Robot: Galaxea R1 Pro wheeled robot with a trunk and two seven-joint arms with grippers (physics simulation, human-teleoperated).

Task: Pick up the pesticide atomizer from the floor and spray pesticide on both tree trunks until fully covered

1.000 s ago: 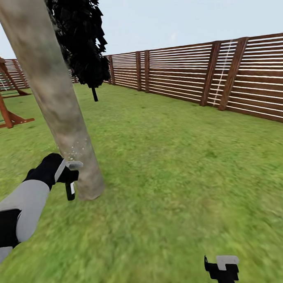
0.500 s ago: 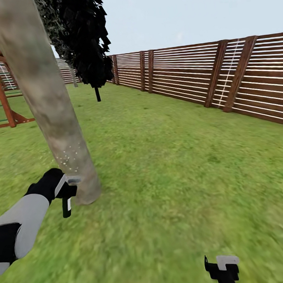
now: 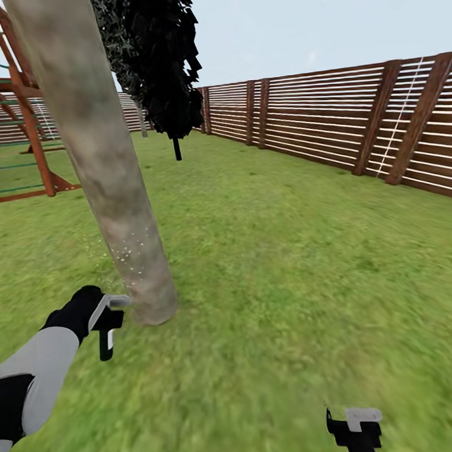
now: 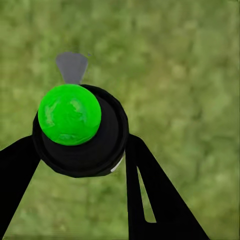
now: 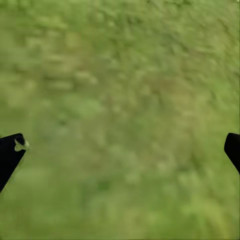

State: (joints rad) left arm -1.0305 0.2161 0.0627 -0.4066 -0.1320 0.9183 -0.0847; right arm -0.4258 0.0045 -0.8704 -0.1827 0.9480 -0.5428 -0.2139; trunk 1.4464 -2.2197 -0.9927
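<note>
Atomizer [image 4: 80, 127] is sitting clamped in left end effector [image 3: 109, 314], nozzle aiming at tree trunk [image 3: 113, 191] base, wetting it with droplets. Right end effector [image 3: 356, 427] is hanging wide open, empty, over lawn [image 3: 287, 263].

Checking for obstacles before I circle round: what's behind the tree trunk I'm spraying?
Behind the tree trunk in the head view stand a red-brown wooden play frame, a near-black conifer and the slat fence on lawn. The ground directly behind the trunk is covered.
</note>
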